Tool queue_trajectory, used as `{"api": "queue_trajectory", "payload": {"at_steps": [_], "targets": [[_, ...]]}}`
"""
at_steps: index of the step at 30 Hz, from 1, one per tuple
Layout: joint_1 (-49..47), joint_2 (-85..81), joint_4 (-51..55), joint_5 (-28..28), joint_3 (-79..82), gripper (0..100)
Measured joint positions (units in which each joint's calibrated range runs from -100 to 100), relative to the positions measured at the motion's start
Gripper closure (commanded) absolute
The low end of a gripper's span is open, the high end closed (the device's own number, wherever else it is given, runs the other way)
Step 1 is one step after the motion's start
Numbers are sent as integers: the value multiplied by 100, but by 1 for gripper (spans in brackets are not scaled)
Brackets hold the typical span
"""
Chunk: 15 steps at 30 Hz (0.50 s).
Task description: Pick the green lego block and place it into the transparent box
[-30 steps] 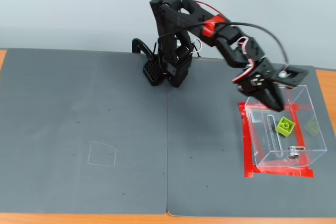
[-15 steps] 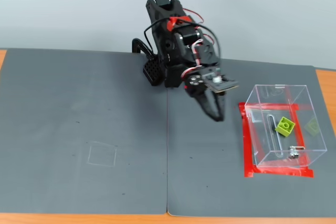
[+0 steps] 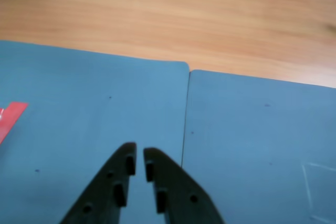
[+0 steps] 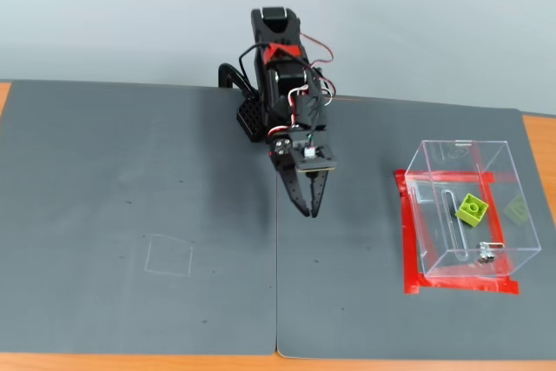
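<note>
The green lego block (image 4: 472, 209) lies inside the transparent box (image 4: 434, 245), which stands on the right of the mat in the fixed view, framed by red tape (image 4: 406, 232). A faint green reflection shows on the box's right wall. My gripper (image 4: 309, 210) hangs over the middle of the mat, well left of the box, pointing mostly forward. Its jaws are together and hold nothing. In the wrist view the gripper (image 3: 139, 153) shows only a thin slit between its black fingers (image 3: 170, 182). The block and the box are out of the wrist view.
Two dark mats meet at a seam (image 4: 276, 301) under the gripper. A faint square outline (image 4: 169, 255) is marked on the left mat and also shows in the wrist view (image 3: 320, 190). A corner of red tape (image 3: 10, 116) shows at the wrist view's left edge. Wooden table (image 3: 210, 19) lies beyond the mats.
</note>
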Motion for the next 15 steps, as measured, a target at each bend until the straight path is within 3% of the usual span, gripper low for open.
{"api": "queue_trajectory", "payload": {"at_steps": [9, 15], "targets": [[133, -790, 17, 0, 700, 98], [354, -799, 668, 5, 745, 98]]}}
